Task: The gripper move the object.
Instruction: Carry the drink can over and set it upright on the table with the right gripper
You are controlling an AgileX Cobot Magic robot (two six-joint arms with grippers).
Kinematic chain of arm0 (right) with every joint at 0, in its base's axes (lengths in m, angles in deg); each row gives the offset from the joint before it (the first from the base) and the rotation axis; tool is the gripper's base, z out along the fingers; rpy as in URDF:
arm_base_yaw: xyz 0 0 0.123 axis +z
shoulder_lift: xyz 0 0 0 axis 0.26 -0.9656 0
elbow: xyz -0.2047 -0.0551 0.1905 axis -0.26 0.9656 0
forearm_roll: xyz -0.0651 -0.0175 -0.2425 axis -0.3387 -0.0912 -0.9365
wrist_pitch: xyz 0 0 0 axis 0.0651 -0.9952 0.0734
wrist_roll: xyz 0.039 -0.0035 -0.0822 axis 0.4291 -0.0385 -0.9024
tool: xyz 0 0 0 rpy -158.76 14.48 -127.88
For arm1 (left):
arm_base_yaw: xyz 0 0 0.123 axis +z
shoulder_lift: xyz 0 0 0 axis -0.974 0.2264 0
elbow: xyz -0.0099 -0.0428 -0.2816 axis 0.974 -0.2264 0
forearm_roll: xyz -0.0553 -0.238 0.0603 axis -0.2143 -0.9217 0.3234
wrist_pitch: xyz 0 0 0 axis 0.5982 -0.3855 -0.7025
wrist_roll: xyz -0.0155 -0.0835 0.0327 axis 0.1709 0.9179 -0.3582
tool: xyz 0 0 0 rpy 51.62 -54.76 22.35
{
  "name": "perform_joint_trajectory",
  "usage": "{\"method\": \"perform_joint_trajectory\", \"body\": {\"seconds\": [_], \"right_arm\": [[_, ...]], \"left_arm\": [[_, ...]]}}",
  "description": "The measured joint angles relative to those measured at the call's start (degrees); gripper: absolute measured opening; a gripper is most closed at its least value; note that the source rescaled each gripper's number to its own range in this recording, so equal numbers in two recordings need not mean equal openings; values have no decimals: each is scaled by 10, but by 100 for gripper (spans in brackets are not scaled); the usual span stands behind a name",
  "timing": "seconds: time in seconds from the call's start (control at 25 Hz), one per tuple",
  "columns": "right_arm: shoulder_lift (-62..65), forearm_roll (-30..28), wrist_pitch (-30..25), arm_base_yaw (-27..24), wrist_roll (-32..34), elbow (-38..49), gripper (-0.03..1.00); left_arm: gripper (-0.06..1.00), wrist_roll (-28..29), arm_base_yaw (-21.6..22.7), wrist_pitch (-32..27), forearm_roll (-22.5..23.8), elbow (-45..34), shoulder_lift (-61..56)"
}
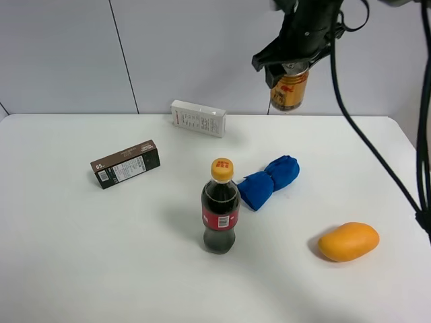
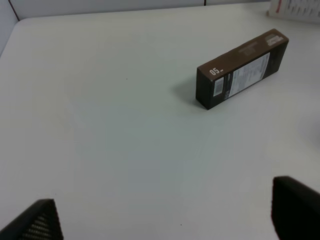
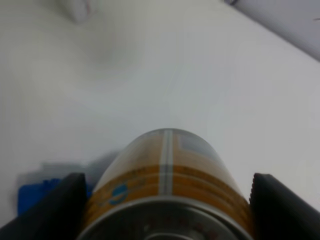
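Observation:
The gold-orange drink can [image 1: 289,91] with red markings hangs high above the back right of the white table [image 1: 81,256], held from its top by my right gripper [image 1: 291,68]. In the right wrist view the can [image 3: 167,185] fills the gap between the two dark fingers [image 3: 62,205], which are shut on it. My left gripper [image 2: 165,212] is open and empty over bare table; only its two dark fingertips [image 2: 295,205] show, and it is out of the high view.
A cola bottle [image 1: 220,207] with a yellow cap stands mid-table. A blue cloth [image 1: 268,180] lies right of it, an orange mango [image 1: 348,241] at the front right. A brown box [image 1: 125,163] [image 2: 242,67] sits left, a white box [image 1: 198,118] at the back.

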Motion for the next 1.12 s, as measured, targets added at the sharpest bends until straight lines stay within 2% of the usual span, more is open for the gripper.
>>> {"method": "perform_joint_trajectory", "body": {"seconds": [0.12,0.24,0.52,0.6,0.72,0.92,1.12], "right_arm": [[30,-2,1,-24,-9,13,1],[66,-6,1,-48,-15,66,1],[163,-9,1,-74,-20,236,1],[201,-7,15,-82,-18,298,1],[261,-4,75,-95,-1,397,1],[326,3,204,-118,31,557,1],[329,8,333,-124,70,658,1]], "left_arm": [[100,0,0,0,0,0,0],[100,0,0,0,0,0,0],[100,0,0,0,0,0,0],[100,0,0,0,0,0,0],[100,0,0,0,0,0,0],[100,0,0,0,0,0,0],[100,0,0,0,0,0,0]]}}
